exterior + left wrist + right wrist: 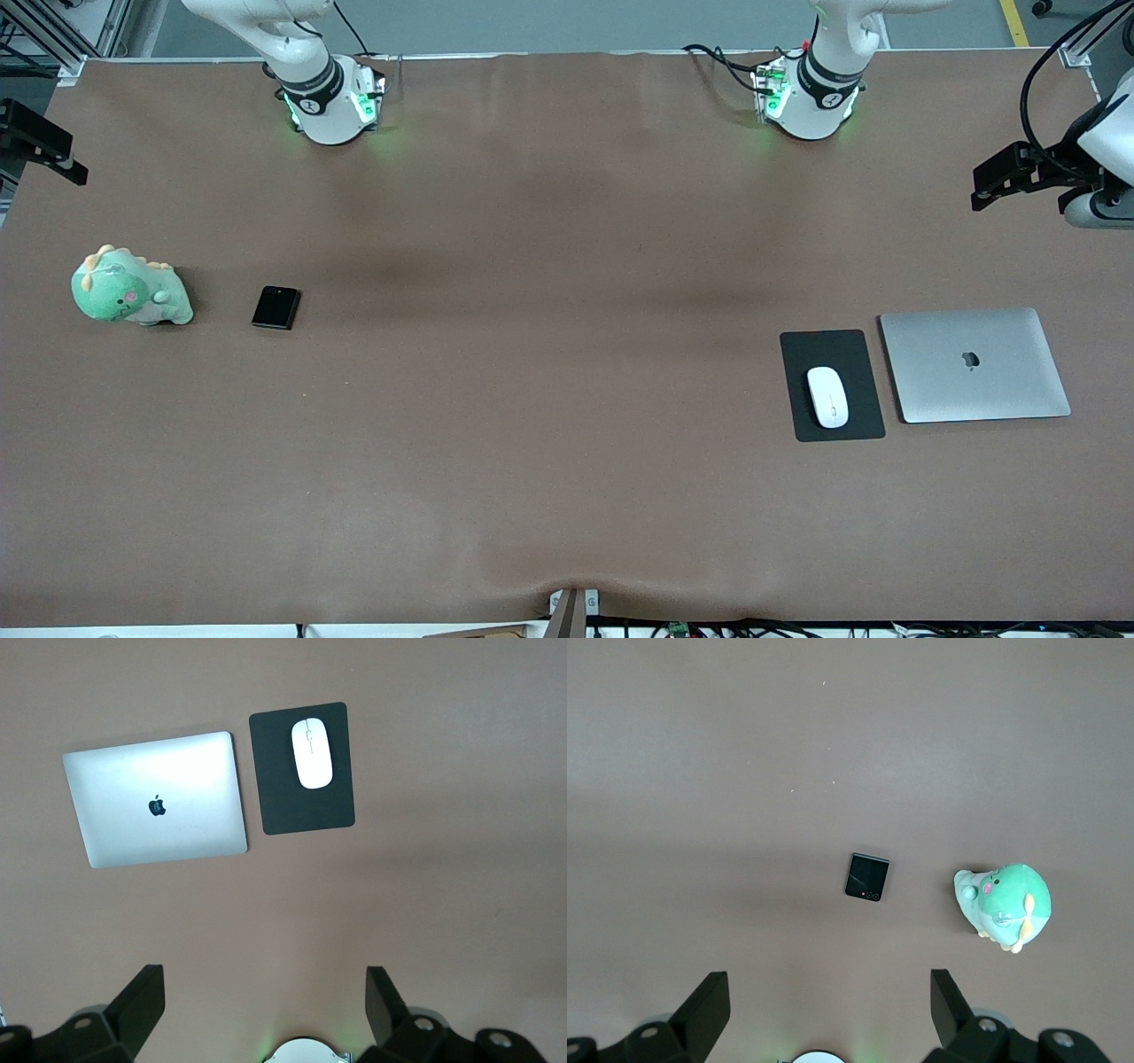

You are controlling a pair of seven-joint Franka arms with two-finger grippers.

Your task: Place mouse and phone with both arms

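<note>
Brown desk (549, 399) with both arms raised and waiting. The mouse (827, 397) lies on a black pad (855, 350) toward the left arm's end of the desk, just beside a closed silver laptop (974, 365), which lies closer to that end. The phone (275, 307) lies flat toward the right arm's end, near a green plush dinosaur (130, 288), the two apart. The left gripper (266, 1001) hangs high over bare desk at its own end, fingers spread wide and empty. The right gripper (830, 1005) hangs likewise over bare desk at its end, fingers wide apart, holding nothing. Mouse and phone lie well apart.
</note>
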